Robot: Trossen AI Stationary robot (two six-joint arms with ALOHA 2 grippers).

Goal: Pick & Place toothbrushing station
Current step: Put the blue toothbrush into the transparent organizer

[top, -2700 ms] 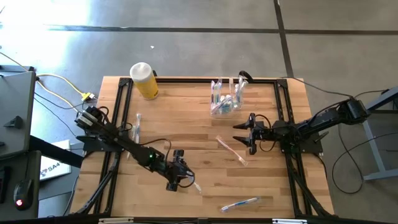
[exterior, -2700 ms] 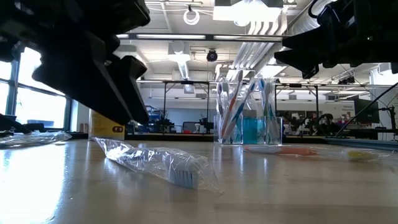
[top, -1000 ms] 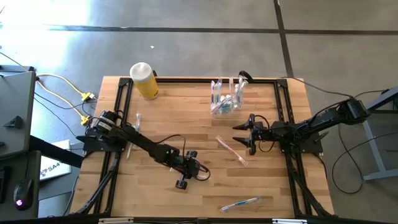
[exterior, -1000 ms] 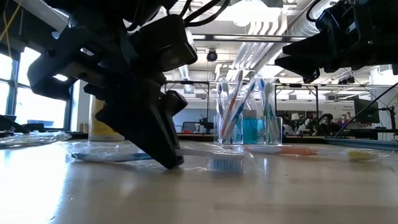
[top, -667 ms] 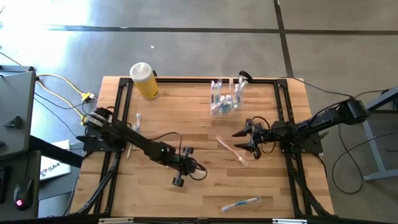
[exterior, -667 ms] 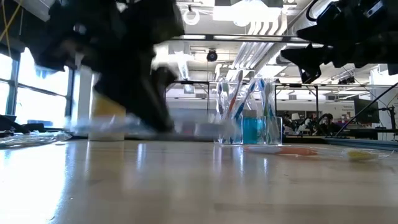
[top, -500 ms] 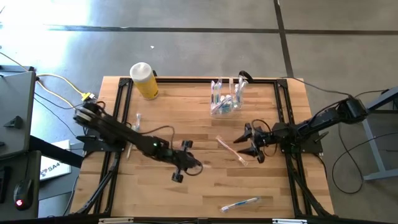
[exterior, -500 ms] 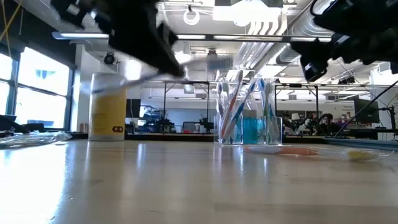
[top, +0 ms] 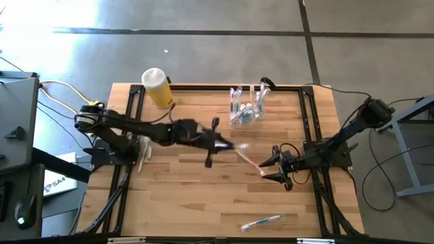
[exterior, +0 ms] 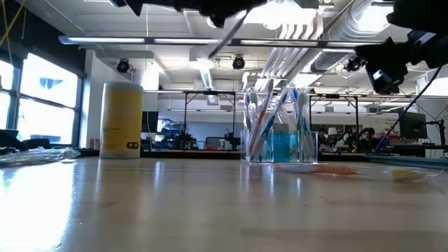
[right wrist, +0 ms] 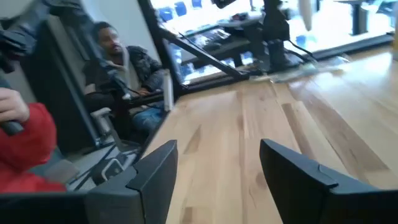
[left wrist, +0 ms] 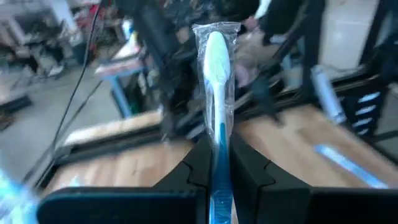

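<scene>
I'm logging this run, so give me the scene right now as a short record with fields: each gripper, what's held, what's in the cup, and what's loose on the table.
left gripper: shut on wrapped toothbrush, raised above the table middle
right gripper: open, empty, raised above the table
clear cup: at the far edge, holds several toothbrushes
loose on table: pink toothbrush, teal toothbrush near front edge
yellow container: upright, far left corner

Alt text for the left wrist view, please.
The left claw is shut on a wrapped teal toothbrush, its white bristle head pointing away from the camera. Beyond lies the blurred wooden table with its dark frame.
</scene>
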